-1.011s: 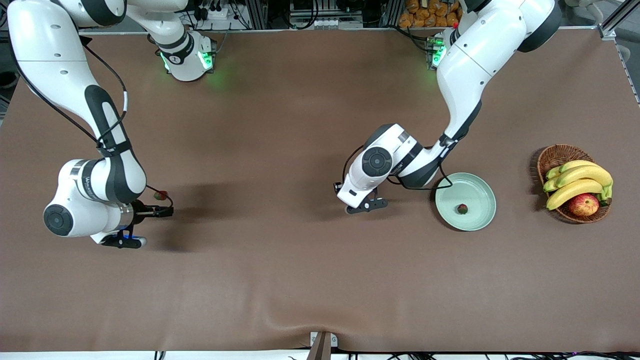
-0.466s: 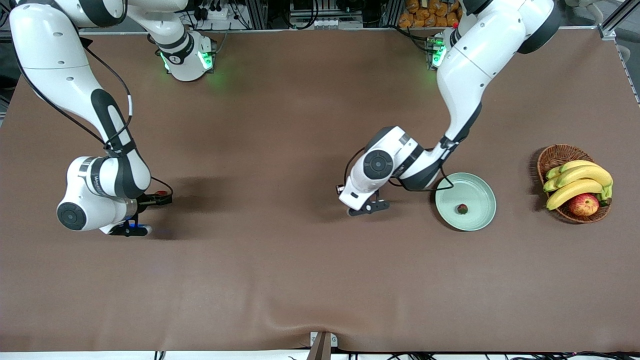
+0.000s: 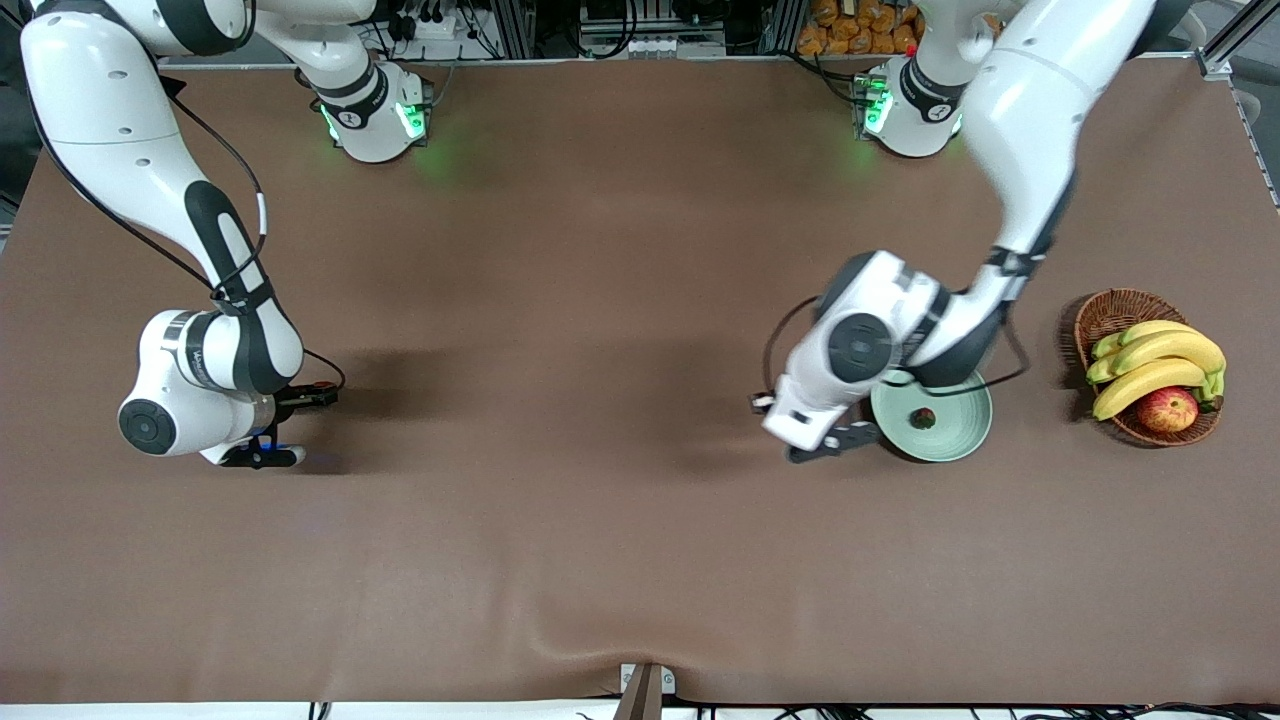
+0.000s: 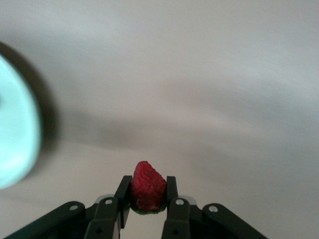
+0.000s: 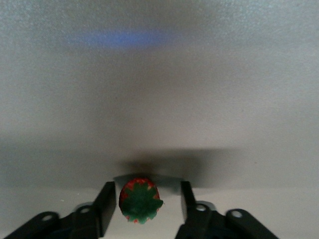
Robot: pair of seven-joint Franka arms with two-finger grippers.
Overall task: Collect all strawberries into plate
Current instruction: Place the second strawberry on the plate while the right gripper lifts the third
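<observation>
The pale mint-green plate point(image 3: 958, 432) lies near the left arm's end of the table with one strawberry point(image 3: 922, 418) in it. My left gripper point(image 3: 830, 442) is shut on a second strawberry point(image 4: 148, 186), red tip outward, and hangs over the table just beside the plate's rim; the plate's edge shows in the left wrist view point(image 4: 15, 144). My right gripper point(image 3: 316, 391) is low at the table near the right arm's end, open, with the third strawberry point(image 5: 140, 200) standing cap up between its fingers point(image 5: 105, 205). That berry shows as a red speck in the front view point(image 3: 321, 385).
A brown wicker basket point(image 3: 1110, 312) with bananas point(image 3: 1160, 365) and a red-yellow apple point(image 3: 1167, 409) stands beside the plate, toward the left arm's end. The brown table cover has a wrinkle at its front edge point(image 3: 600, 650).
My left arm has swung toward the plate with its strawberry and now hangs beside the rim. My right gripper has shifted slightly onto the third strawberry.
</observation>
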